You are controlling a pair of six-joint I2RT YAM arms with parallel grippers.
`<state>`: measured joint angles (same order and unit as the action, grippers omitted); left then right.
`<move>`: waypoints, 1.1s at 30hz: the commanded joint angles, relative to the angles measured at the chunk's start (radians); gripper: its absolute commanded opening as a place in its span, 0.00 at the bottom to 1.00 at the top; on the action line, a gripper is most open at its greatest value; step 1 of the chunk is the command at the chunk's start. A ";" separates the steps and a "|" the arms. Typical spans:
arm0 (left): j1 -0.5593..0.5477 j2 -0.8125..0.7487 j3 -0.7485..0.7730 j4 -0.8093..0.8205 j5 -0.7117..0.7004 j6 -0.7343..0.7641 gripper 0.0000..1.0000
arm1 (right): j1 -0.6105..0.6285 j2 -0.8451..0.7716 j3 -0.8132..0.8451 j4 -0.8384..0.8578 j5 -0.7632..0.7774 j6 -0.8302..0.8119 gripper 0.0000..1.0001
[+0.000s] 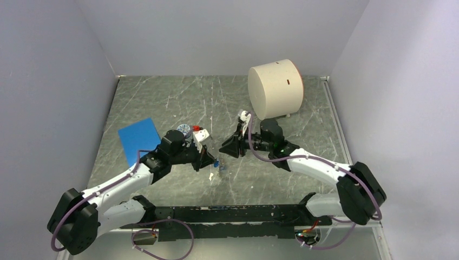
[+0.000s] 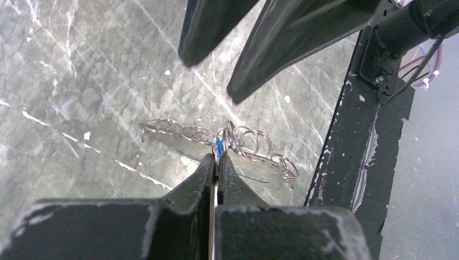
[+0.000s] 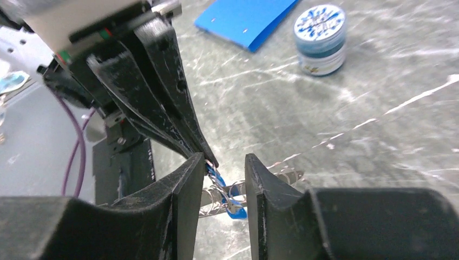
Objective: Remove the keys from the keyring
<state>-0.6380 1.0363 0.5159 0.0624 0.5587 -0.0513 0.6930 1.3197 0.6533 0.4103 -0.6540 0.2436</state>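
Observation:
The keyring [image 2: 246, 142] is a flat metal strip strung with several small silver rings, held well above the table. My left gripper [image 2: 218, 157] is shut on the blue key [image 2: 219, 147] on it. In the right wrist view the blue key [image 3: 236, 212] hangs among the rings between the open fingers of my right gripper [image 3: 224, 169], which touch nothing. The left fingers [image 3: 173, 111] come in from the upper left. From above, the left gripper [image 1: 210, 158] and right gripper [image 1: 223, 150] meet tip to tip at the blue key [image 1: 216, 162]. No yellow or green key shows.
A small round blue-patterned jar [image 1: 183, 130] stands behind the left wrist, also seen in the right wrist view [image 3: 320, 38]. A blue sheet [image 1: 139, 140] lies at the left. A large cream cylinder [image 1: 275, 89] stands at the back right. A small white scrap [image 1: 210, 175] lies near the grippers.

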 commanded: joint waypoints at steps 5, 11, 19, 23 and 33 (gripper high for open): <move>-0.053 0.006 0.091 -0.059 -0.177 -0.197 0.03 | 0.131 -0.172 0.010 -0.188 0.344 -0.104 0.44; -0.090 0.014 0.122 -0.061 -0.255 -0.272 0.03 | 0.244 -0.191 -0.008 -0.323 0.568 -0.035 0.52; -0.139 0.041 0.137 -0.084 -0.323 -0.317 0.03 | 0.308 -0.184 -0.026 -0.359 0.697 0.017 0.57; -0.140 0.043 0.129 -0.070 -0.303 -0.328 0.03 | 0.303 -0.151 -0.065 -0.326 0.765 -0.011 0.51; -0.140 0.058 0.130 -0.073 -0.282 -0.305 0.02 | 0.122 -0.136 -0.149 -0.178 0.487 -0.057 0.08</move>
<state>-0.7738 1.0958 0.6174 -0.0490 0.2623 -0.3557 0.8864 1.1900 0.5278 0.1459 -0.0628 0.2173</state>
